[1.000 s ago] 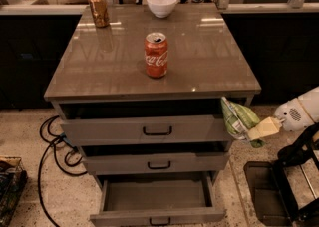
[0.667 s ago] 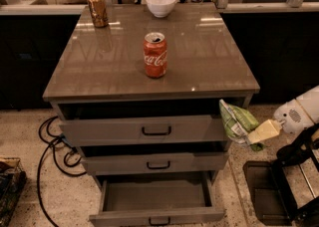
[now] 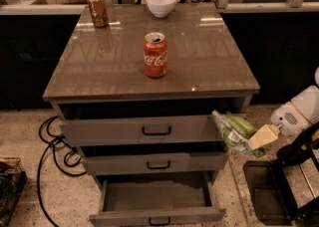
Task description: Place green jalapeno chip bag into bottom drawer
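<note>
Holding the green jalapeno chip bag (image 3: 232, 129), the pincer (image 3: 253, 141) sits off the right side of the table (image 3: 209, 71), clenched on the bag's right, lower end. The bag is in the air and tilted, with its upper end just beside the right corner of the top drawer (image 3: 124, 130); whether they touch, I cannot tell. The bottom drawer (image 3: 154, 196) stands pulled out, below and left of the bag, nearer than the middle drawer (image 3: 124, 164).

Handling, as a judgement:
- The bag is probably light, soft and air-filled, with slick foil that crumples under a pinch.
- Its contents are brittle, so a grip on the end seam suits better than one across the belly.

The Coca-Cola can (image 3: 155, 54), brown can (image 3: 97, 8) and white bowl (image 3: 160, 4) stand on the table top, well apart from the bag.
</note>
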`<state>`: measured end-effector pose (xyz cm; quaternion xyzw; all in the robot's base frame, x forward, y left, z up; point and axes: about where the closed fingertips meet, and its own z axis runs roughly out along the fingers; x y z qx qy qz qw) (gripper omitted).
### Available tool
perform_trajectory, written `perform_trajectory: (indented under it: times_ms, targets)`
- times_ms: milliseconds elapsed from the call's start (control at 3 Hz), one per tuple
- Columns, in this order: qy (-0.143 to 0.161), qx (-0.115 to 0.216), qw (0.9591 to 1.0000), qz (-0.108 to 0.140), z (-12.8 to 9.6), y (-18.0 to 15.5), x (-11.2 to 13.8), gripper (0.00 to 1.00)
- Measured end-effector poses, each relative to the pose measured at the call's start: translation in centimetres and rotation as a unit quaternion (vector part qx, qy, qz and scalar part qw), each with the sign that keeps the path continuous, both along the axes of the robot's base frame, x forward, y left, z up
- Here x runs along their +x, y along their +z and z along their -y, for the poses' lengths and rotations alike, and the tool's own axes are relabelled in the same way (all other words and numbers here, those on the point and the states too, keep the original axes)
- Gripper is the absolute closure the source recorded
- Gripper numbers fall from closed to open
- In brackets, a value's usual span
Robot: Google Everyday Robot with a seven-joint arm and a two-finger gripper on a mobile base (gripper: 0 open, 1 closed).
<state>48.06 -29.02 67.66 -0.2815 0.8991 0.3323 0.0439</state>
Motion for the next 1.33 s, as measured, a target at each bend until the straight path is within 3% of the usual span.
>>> perform_trajectory:
  times_ms: [333,667,1000,1333]
  targets:
    - [0.047,-0.068,0.9956,-0.046,0.4,-2.5,-3.7,1.00]
    - [0.068,-0.115,0.9859,-0.101,0.6,-6.8,-7.7,1.00]
    - [0.059,-0.092,0.9861,-0.125,-0.2,-11.3,-9.3,1.00]
    - [0.015,0.054,0.9931,-0.103,-3.6,-16.7,-7.7,1.00]
